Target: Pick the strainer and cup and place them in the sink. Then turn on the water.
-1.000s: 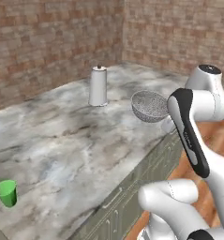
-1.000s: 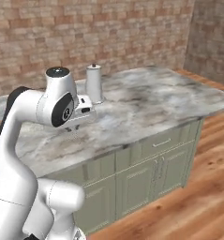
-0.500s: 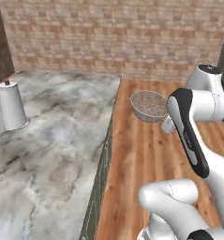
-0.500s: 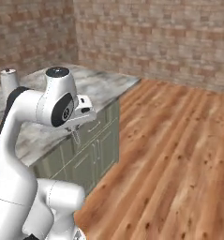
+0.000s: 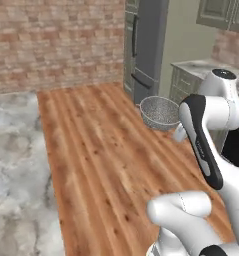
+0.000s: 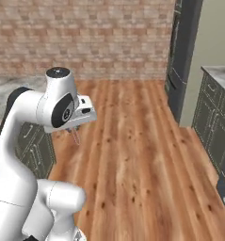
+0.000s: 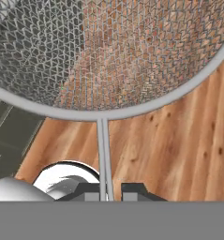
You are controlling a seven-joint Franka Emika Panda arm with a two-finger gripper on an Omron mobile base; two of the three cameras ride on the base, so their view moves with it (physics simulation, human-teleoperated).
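Jaws (image 7: 111, 191) pinching strainer (image 5: 161, 112) handle, visible hand view.

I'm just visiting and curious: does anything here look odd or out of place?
Only that the strainer hangs in mid-air over the wooden floor, away from any counter. The hand grips its thin handle, so it is being carried. Nothing is spilled or broken.

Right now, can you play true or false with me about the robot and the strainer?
1. The jaws are shut on the strainer's thin handle. True.
2. The strainer is sitting on a counter. False: it is held in the air above the wooden floor.
3. The strainer is full of food. False: in the hand view the floor shows through its bare mesh.
4. A tall dark fridge stands behind the strainer in the left base view. True.
5. The walls are blue tiles. False: it is a brick wall.
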